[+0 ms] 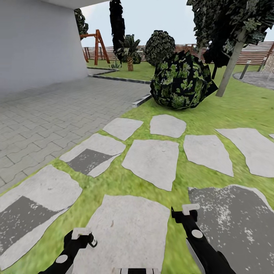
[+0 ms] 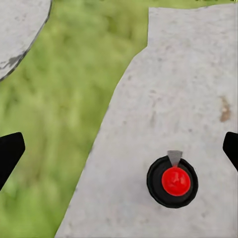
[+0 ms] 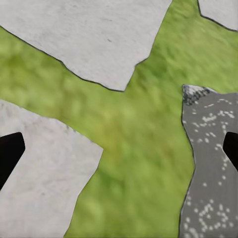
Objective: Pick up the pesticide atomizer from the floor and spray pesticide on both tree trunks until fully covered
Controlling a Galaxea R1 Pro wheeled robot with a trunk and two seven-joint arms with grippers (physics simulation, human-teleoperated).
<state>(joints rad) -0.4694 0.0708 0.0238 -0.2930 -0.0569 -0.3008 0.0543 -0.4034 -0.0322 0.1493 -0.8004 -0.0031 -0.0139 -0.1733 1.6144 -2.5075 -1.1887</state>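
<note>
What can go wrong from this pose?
1. The atomizer stands upright on a paving stone under the open left gripper, off-centre; closing now would likely miss or tip it.
2. The pale trunk stands beyond a round bush; driving straight there risks brushing it.

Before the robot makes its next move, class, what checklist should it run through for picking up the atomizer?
1. Left claw open: ok.
2. Right claw open and empty: ok.
3. Atomizer found: cannot tell; a black round thing with a red top sits on a stone slab, probably it.
4. That thing centred between the left claw's fingers: not ok, off centre.
5. Pale tree trunk in sight: ok.
6. Second trunk in sight: cannot tell.
</note>
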